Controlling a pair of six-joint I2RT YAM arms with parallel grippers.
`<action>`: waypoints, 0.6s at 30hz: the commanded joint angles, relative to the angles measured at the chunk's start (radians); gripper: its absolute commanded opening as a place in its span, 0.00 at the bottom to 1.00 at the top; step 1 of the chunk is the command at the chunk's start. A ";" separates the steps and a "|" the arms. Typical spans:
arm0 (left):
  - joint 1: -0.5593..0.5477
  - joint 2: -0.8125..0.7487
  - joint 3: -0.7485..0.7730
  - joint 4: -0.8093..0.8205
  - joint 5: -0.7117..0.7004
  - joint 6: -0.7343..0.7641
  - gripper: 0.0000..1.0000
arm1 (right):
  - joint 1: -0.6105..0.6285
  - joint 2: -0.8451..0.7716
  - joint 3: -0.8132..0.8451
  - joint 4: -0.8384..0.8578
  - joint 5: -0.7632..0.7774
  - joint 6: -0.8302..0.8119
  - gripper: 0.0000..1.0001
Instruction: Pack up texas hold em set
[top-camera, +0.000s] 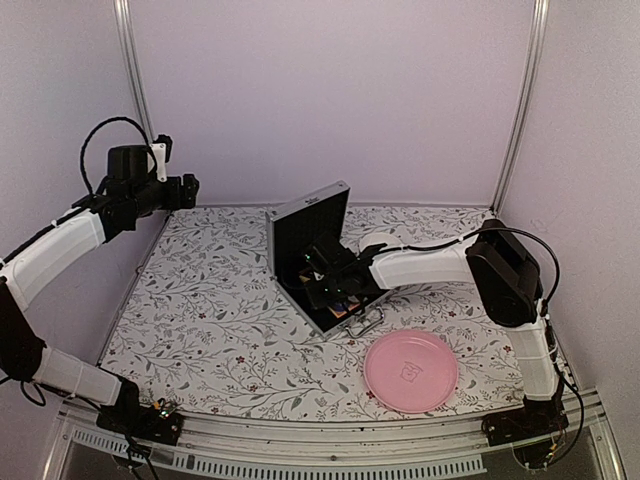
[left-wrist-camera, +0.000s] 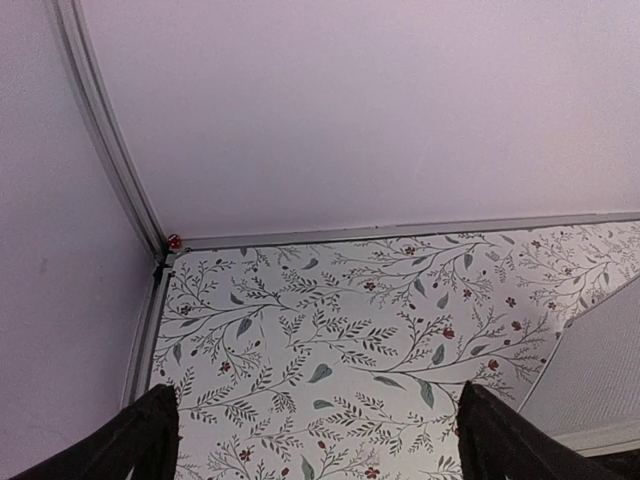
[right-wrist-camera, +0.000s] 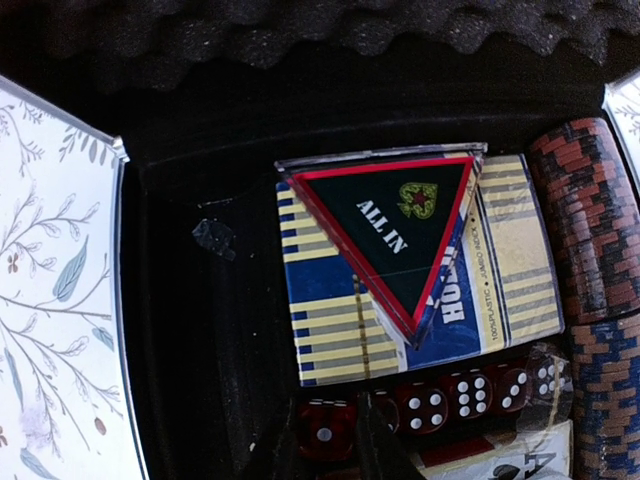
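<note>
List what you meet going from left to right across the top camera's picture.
In order: left gripper, open → briefcase, lid up → pink plate. The right gripper is left out, since it sits over the briefcase.

Top view first: it sits high at 6 o'clock behind the near edge, looking down and forward over the whole table, with the case near centre. Left wrist view is up high at 10 o'clock, facing the far wall and the table's far-left corner, the case lid just clipping its 4 o'clock edge. Right wrist view is pressed close inside the case, staring down on cards and dice. All three share the case.
</note>
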 joint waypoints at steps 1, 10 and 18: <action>-0.005 -0.024 0.025 -0.003 0.014 -0.009 0.97 | -0.008 0.026 0.014 -0.041 0.028 0.005 0.26; -0.005 -0.024 0.025 -0.002 0.012 -0.009 0.97 | -0.008 0.001 0.014 -0.047 0.043 0.001 0.33; -0.005 -0.026 0.026 -0.003 0.011 -0.009 0.97 | -0.009 -0.053 0.015 -0.047 0.012 0.001 0.40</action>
